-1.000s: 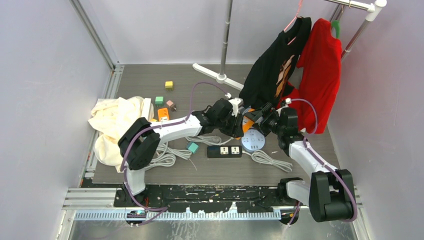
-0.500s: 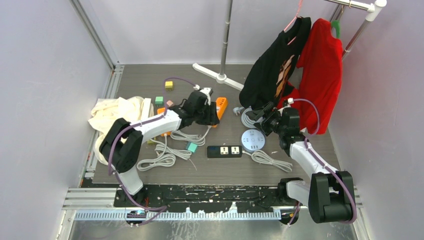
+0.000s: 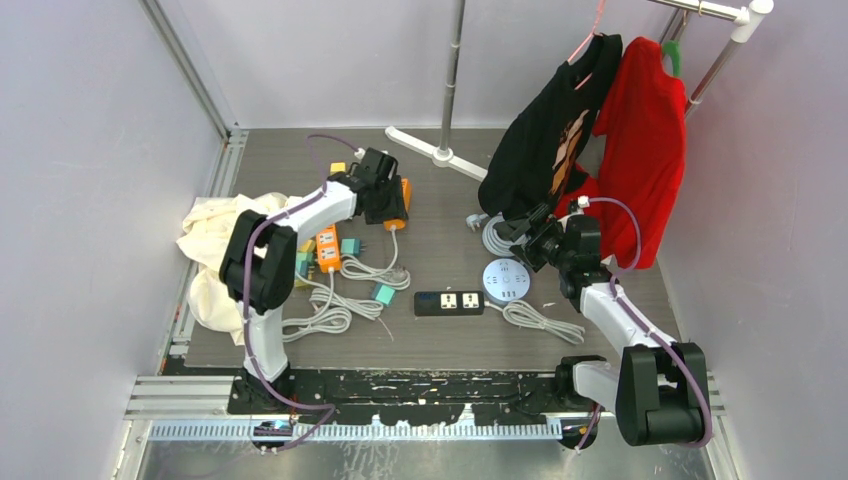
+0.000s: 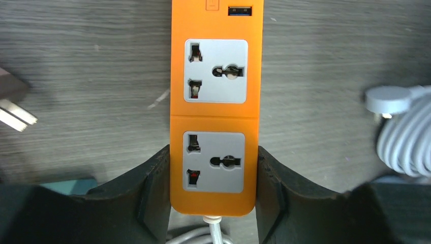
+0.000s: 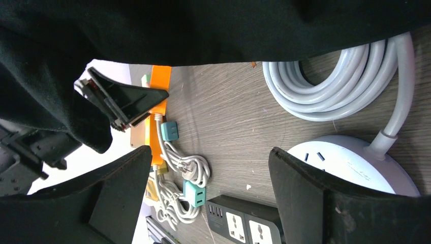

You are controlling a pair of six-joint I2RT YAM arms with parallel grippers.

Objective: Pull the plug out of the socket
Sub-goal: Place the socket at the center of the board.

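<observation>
Upper left of the overhead view, we see the left gripper (image 4: 213, 189) pinching the orange socket strip (image 3: 400, 203) near its cord end, both outlets empty, while right of centre the right gripper (image 5: 211, 152) hangs spread, holding nothing, near the white cable coil (image 5: 325, 86).

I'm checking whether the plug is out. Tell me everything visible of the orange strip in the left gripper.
The orange strip is a glossy plastic bar with two grey sockets, both without plugs, and a blue USB port at its far end. A pale cord leaves its near end. The left gripper clamps its long sides beside the near socket. It lies face up over the table; whether it rests there is unclear.
</observation>
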